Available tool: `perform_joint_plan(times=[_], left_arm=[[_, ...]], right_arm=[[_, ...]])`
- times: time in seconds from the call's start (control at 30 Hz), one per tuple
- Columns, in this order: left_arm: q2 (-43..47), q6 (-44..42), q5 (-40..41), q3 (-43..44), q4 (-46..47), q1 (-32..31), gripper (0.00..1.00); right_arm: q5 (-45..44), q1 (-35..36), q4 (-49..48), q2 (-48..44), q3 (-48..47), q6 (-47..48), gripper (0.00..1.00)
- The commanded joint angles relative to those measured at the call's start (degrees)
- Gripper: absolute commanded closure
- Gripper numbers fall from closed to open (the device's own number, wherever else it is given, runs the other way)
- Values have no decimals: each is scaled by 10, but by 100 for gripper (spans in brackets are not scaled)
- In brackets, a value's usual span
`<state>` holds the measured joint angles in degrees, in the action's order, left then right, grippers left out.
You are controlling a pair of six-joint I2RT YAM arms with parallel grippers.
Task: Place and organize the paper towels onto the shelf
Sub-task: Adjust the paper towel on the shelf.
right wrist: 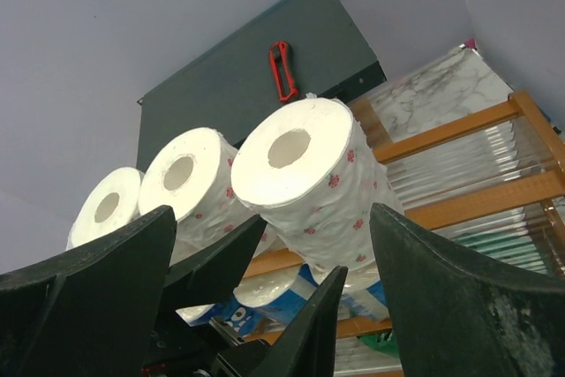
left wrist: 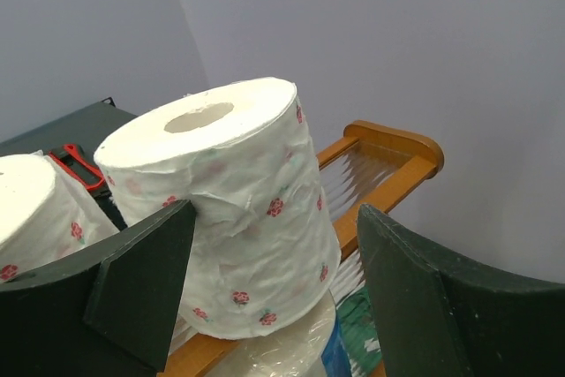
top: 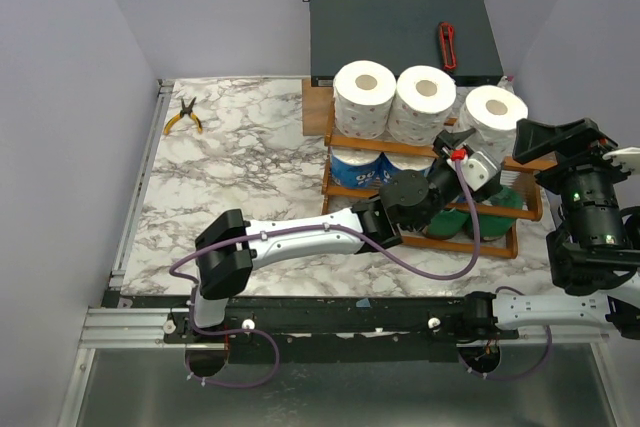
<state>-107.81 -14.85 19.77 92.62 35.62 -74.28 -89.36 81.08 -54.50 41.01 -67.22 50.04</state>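
Paper towels (top: 425, 99) atop shelf (top: 497, 246), left gripper (left wrist: 275, 218) outstretched, open facing one, right gripper (right wrist: 272, 216) open

The marble-patterned table (top: 250, 177) is carrying the wooden shelf (top: 497, 246), yellow-handled pliers (top: 183, 115) and, at its far edge, a dark grey metal box (top: 390, 32). Three white paper towels (top: 364, 97) are standing upright on the top tier. Blue-wrapped rolls (top: 360, 169) are sitting on a tier below them.

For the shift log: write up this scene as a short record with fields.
shelf, top tier: three white rolls, upright
middle tier: blue rolls
bottom tier: green rolls
left gripper: open, flanking rightmost white roll
right gripper: open, empty
table: pliers, far left
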Motion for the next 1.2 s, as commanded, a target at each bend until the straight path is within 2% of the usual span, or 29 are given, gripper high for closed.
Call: perform_joint_plan(times=[0.0, 0.27, 0.53, 0.67, 0.77, 0.8, 0.9, 0.97, 1.07, 1.17], left_arm=[[-12, -17, 33, 19, 5, -2, 23], [-7, -19, 35, 20, 7, -1, 21], [92, -68, 48, -47, -3, -61, 10], [140, -58, 142, -53, -77, -101, 4], [161, 1, 270, -23, -183, -122, 1], [161, 17, 338, -11, -204, -130, 1], [146, 17, 471, 32, -290, -156, 1], [151, -25, 534, 5, -264, -168, 1], [184, -101, 560, -89, -146, -181, 2], [233, -97, 573, -150, -131, -190, 2]], right_arm=[[-118, 6, -18, -15, 9, 7, 7], [-118, 7, -18, -22, 16, 6, 6], [-118, 8, -18, -22, 18, 3, 6], [-116, 9, -18, -24, 27, -8, 6], [-117, 11, -18, -22, 30, -12, 6], [-117, 11, -18, -20, 30, -13, 6], [-117, 12, -18, -10, 27, -18, 6], [-117, 13, -19, -1, 24, -19, 6], [-115, 14, -20, 13, 25, -21, 6], [-114, 15, -23, 22, 24, -25, 5]])
